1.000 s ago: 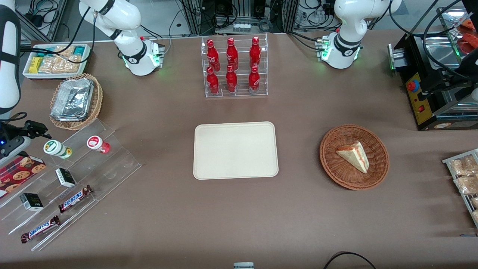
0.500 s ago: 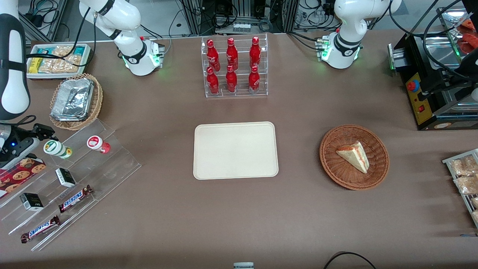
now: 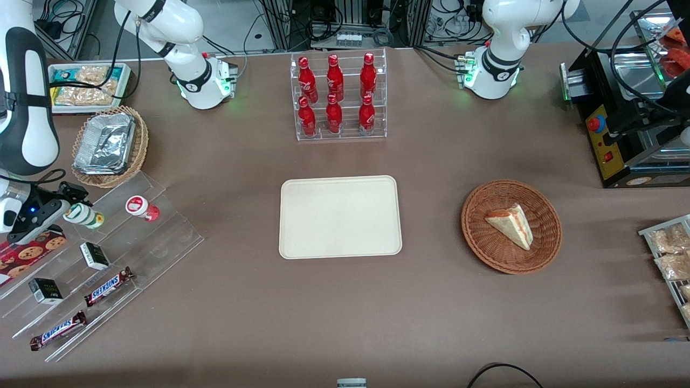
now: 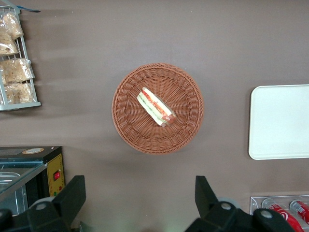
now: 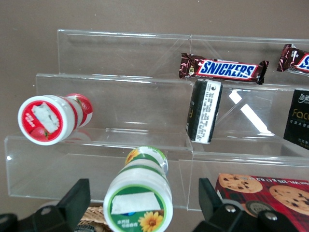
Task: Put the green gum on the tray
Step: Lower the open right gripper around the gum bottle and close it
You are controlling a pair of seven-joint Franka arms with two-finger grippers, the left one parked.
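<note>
The green gum (image 3: 84,214) is a small bottle with a white lid and green band, lying on the top step of a clear acrylic display stand (image 3: 135,237) toward the working arm's end of the table. In the right wrist view the green gum (image 5: 140,198) lies between my gripper's (image 5: 143,203) spread fingers (image 5: 77,199), with a gap on each side. My gripper (image 3: 67,207) is open around the lid end. The cream tray (image 3: 339,216) lies flat at the table's middle, also seen in the left wrist view (image 4: 280,122).
A red-and-white bottle (image 3: 141,207) lies beside the green gum. Snickers bars (image 3: 108,285) and small black boxes (image 3: 94,255) sit on lower steps, and a cookie box (image 3: 27,249) on the top step. A wicker basket with foil (image 3: 108,145), cola bottle rack (image 3: 338,97) and sandwich basket (image 3: 511,226) stand around.
My gripper has moved in toward the green gum, from higher up to around the bottle's lid end. The bottle has stayed in place.
</note>
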